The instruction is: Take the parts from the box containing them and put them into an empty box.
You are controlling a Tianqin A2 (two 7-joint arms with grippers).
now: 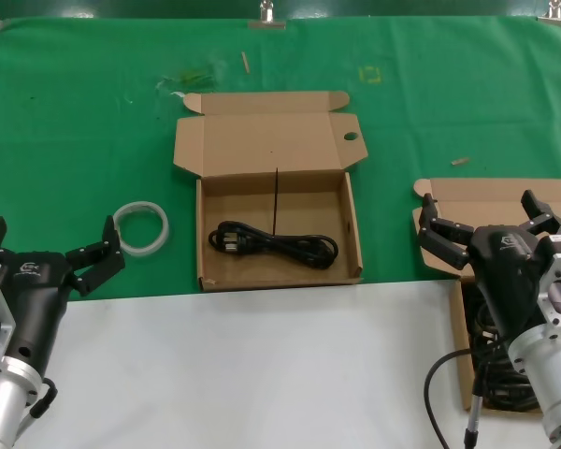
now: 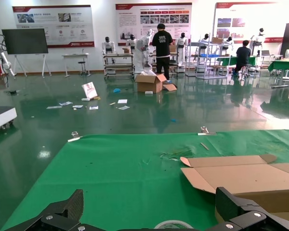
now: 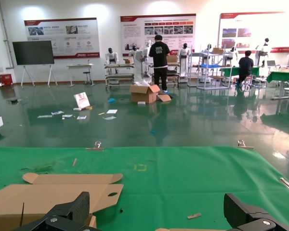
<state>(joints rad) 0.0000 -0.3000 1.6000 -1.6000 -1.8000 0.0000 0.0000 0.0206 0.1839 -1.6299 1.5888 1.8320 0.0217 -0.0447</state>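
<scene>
The right gripper (image 1: 481,223) hangs with its fingers spread wide apart and nothing between them, above the near right part of the table. Directly under and behind it sits the right-hand cardboard box (image 1: 463,323), its plain lid (image 1: 500,192) folded back. The arm covers most of that box; dark cord loops (image 1: 496,374) show inside beside the arm, but how many lie there cannot be told.

The left gripper (image 1: 47,245) is low at the near left, its fingers also spread apart and empty, over the edge where the green cloth (image 1: 75,122) meets the white table surface (image 1: 262,365). Just beyond its right finger lies a white roll of tape (image 1: 141,227) on the cloth.

Between the two arms, well apart from both grippers, stands the middle cardboard box (image 1: 279,279), open, with its flapped lid (image 1: 266,140) laid back and a small round hole (image 1: 351,136) near the lid's right corner. One black power cord (image 1: 273,245) lies in a long bundle across the floor of this box, its plug end toward the left.

A small pale logo marks each gripper body, too small to read. In the wrist views, wall posters (image 3: 156,31) carry rows of text that cannot be read.
</scene>
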